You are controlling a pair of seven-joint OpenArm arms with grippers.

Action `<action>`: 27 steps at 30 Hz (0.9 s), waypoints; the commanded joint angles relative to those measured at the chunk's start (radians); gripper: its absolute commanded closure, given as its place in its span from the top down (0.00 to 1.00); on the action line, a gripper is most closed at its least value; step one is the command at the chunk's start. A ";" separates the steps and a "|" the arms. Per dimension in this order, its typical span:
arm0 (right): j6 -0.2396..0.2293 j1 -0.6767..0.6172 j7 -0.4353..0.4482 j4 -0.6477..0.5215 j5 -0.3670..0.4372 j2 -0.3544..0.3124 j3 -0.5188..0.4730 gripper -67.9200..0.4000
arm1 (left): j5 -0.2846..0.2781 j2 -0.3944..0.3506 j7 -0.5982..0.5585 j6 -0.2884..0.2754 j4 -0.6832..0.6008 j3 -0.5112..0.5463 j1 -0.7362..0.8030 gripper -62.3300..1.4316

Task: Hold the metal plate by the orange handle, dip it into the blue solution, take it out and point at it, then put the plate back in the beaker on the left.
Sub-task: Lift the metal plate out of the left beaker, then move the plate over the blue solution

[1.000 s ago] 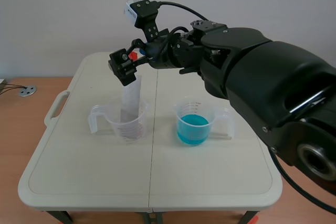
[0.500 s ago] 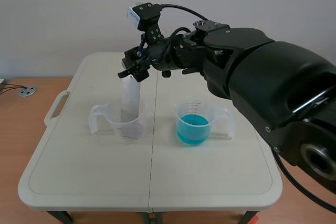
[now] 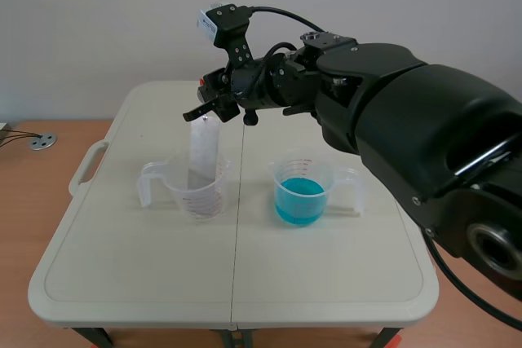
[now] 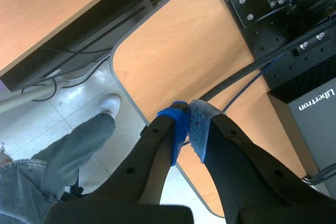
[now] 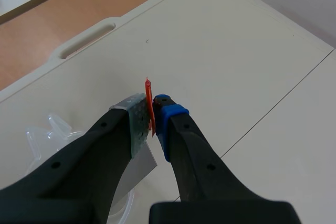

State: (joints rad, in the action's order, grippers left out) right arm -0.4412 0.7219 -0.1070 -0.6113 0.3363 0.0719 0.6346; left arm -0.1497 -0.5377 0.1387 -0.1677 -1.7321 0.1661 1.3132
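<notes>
WORKTOP TEST: right hand is clamped on the orange handle of the metal plate. Both fingers are shut, w/ the thin tab pinched btwn the grey pad and the blue one. The plate stands near upright in the left beaker, lower end inside, top well above the rim. The black right arm comes in from the right and reaches past the middle of the worktop to hang over the plate. A second beaker, holding the blue solution, sits to the right, apart from the first. Each beaker's handle points outward. In the right wrist view the plate drops away under the fingers toward the clear beaker.

Left hand is off the worktop, fingers closed on nothing, pads touching. Beneath it are a wooden desk corner, a black equipment box w/ cables nearby, and a person's jeans leg and white shoe on the tiled floor. A small metal disc lies on the wooden surface left of the worktop.
</notes>
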 commanded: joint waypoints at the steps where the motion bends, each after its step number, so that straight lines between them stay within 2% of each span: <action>1: -0.001 0.032 0.016 -0.019 0.006 0.003 0.002 0.02 | -0.003 0.000 -0.006 -0.003 -0.013 -0.001 0.003 0.07; 4: -0.009 0.031 0.023 -0.019 0.007 0.003 0.002 0.02 | -0.003 0.000 -0.006 -0.003 -0.013 -0.001 0.003 0.07; 6: -0.036 0.031 0.027 -0.019 0.007 0.003 0.002 0.02 | -0.003 0.000 -0.006 -0.003 -0.013 -0.001 0.003 0.07; 13: -0.172 0.011 0.081 -0.028 0.008 0.003 0.002 0.02 | -0.003 0.000 -0.007 -0.003 -0.013 -0.001 0.003 0.07; 23: -0.267 -0.021 0.134 -0.068 0.008 -0.023 -0.003 0.03 | -0.003 0.000 -0.006 -0.003 -0.013 -0.001 0.003 0.07; 27: -0.267 -0.063 0.162 -0.150 0.008 -0.064 -0.017 0.02 | -0.003 0.000 -0.006 -0.003 -0.013 -0.001 0.003 0.07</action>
State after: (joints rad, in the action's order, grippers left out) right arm -0.7113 0.6476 0.0307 -0.7208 0.3359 0.0216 0.6338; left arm -0.1497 -0.5377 0.1387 -0.1677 -1.7321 0.1661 1.3132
